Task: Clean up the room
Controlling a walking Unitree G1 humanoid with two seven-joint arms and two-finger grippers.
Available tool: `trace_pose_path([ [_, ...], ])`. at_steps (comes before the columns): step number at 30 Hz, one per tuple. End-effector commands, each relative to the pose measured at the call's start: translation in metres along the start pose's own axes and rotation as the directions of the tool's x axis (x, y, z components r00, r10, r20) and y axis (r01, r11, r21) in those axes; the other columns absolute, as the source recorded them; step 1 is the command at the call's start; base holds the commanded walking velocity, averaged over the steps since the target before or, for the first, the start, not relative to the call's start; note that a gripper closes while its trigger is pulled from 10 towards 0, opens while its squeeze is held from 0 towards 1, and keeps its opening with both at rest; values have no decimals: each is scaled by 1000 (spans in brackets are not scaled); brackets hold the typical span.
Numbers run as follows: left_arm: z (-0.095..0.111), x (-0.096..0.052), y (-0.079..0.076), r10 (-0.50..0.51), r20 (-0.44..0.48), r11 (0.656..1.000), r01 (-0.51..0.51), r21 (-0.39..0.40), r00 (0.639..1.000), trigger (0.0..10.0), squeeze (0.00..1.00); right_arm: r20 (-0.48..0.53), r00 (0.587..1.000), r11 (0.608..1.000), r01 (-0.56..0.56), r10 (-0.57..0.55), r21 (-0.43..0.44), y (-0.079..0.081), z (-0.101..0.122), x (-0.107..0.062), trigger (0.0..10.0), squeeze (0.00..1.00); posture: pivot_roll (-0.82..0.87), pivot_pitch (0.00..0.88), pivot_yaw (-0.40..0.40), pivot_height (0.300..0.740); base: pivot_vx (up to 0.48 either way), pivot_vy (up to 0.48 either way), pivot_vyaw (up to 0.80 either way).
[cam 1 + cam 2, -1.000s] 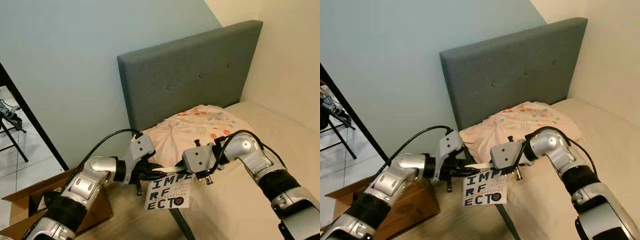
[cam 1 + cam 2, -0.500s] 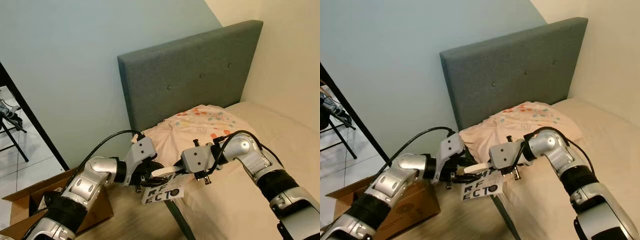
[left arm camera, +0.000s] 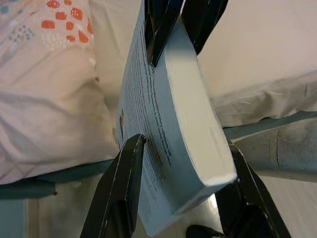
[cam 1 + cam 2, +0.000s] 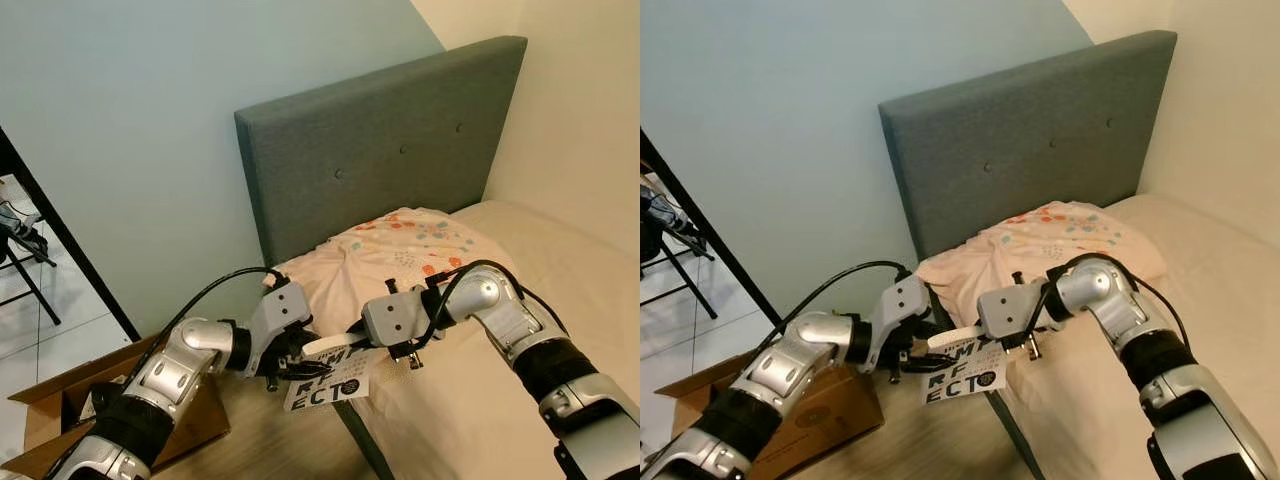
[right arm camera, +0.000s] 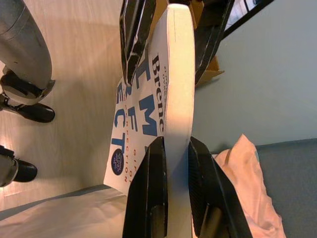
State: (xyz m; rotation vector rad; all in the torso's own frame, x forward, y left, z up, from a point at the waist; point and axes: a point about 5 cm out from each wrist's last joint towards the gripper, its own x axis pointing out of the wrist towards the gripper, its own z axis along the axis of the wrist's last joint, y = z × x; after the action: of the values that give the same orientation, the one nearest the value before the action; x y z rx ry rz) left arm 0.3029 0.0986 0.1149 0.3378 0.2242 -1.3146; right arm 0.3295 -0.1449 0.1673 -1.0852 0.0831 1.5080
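Since one second ago, the white paperback book with large dark-blue cover lettering (image 4: 328,376) has tipped from hanging nearly vertical to lying slanted and lower, and the left gripper (image 4: 296,362) has drawn in closer beneath it. The book sits in the air beside the near corner of the cream-sheeted mattress (image 4: 560,270), above the light wooden floor (image 4: 900,440), between the two grippers.

Right gripper (image 4: 962,337) — fingers (image 5: 148,188) pressed against both faces of the book at the end away from its spine, pinching it. Left gripper — fingers (image 3: 124,183) spread to either side of the book's opposite end; the left wrist view shows a gap on at least one side, so a firm clamp cannot be confirmed.

Behind the book, a peach pillow with orange and blue dots (image 4: 390,250) rests against the grey upholstered headboard (image 4: 390,140). An open brown cardboard box (image 4: 830,410) stands on the floor under the left arm.
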Motion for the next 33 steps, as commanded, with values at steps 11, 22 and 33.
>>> trace_pose_path([
  [11,5,-1,9,80,44,996,-82,33,996,0,0,29,1000,999,-6,7,-34,-5,9,0,10000,0,-84,43,96,740,0,0,0],
  [22,6,1,6,29,45,998,-31,58,999,0,0,20,999,999,-28,29,-40,-3,9,0,10000,0,-88,46,95,740,0,0,0],
  [33,2,-4,10,189,141,978,-173,-116,972,0,0,-82,968,969,242,-237,59,-26,-8,-13,10000,0,-89,43,76,740,0,0,0],
])
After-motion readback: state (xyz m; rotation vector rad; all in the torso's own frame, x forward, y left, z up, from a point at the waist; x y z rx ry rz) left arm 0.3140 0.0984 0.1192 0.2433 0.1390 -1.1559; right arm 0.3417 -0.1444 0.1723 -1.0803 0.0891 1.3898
